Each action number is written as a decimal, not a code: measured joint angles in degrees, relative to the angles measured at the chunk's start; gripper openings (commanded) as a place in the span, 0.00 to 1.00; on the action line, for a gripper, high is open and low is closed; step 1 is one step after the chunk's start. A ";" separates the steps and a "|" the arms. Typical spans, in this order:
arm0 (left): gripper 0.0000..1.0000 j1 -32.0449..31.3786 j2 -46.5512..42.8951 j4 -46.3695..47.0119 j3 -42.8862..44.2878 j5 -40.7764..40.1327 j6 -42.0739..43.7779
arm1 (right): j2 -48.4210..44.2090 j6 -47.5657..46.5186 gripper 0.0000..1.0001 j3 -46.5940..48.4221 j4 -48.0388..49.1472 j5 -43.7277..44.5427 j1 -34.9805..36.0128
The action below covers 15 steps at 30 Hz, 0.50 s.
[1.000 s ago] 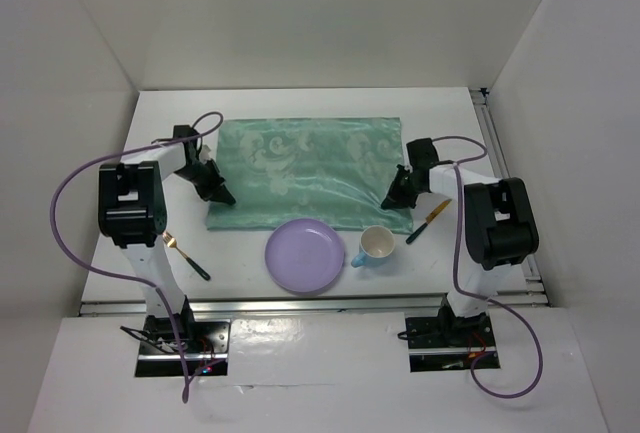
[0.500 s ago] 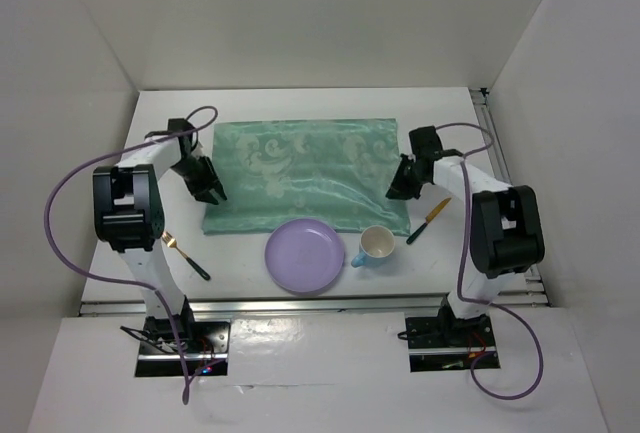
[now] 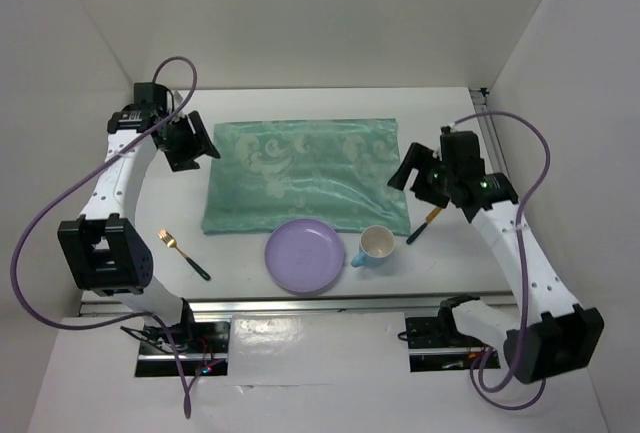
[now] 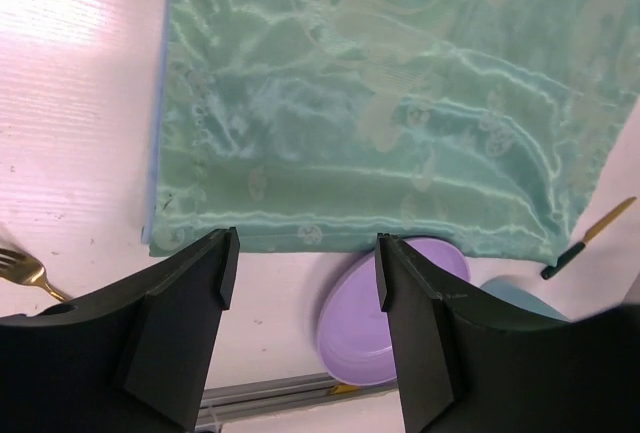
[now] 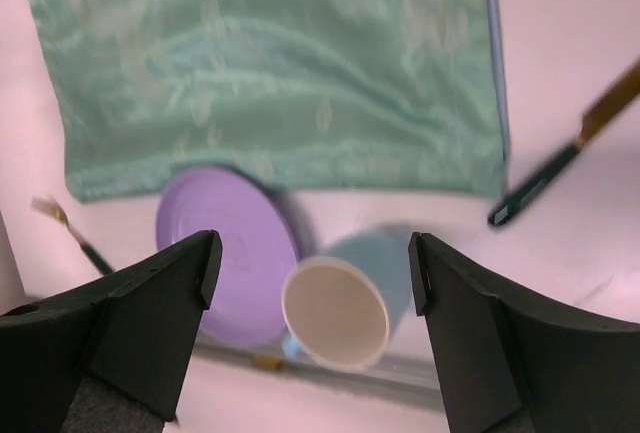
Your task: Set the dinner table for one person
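Left gripper (image 4: 303,253), dark fingers (image 4: 185,323) spread with nothing between them, over the white worktop (image 4: 80,103): a teal-green patterned cloth (image 4: 380,103) lies flat, a purple plate (image 4: 375,303) at its near edge, a blue cup (image 4: 520,298) beside the plate, a gold fork (image 4: 25,271) at left, a dark-handled knife (image 4: 590,238) at right.

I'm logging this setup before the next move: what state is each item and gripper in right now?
placemat: spread flat on the table.
plate: empty, at the placemat's near edge.
cup: upright, empty.
fork: lying flat, left of the placemat.
knife: lying flat, right of the placemat.
left gripper: open, empty.
right gripper: open, empty.
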 measured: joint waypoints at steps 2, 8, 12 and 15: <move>0.74 0.00 -2.12 0.26 -0.24 0.66 0.09 | -4.33 1.70 0.89 -3.93 -2.38 -0.74 1.31; 0.74 -0.66 -5.92 1.70 -1.97 2.67 0.11 | -9.94 7.28 0.85 -14.16 -7.37 -2.32 6.51; 0.74 -1.07 -5.95 1.97 -3.13 3.10 0.11 | -9.66 8.44 0.79 -16.09 -7.61 -2.40 6.86; 0.74 -1.27 -5.95 2.05 -3.91 3.43 0.13 | -8.79 8.63 0.73 -16.79 -6.71 -2.36 6.86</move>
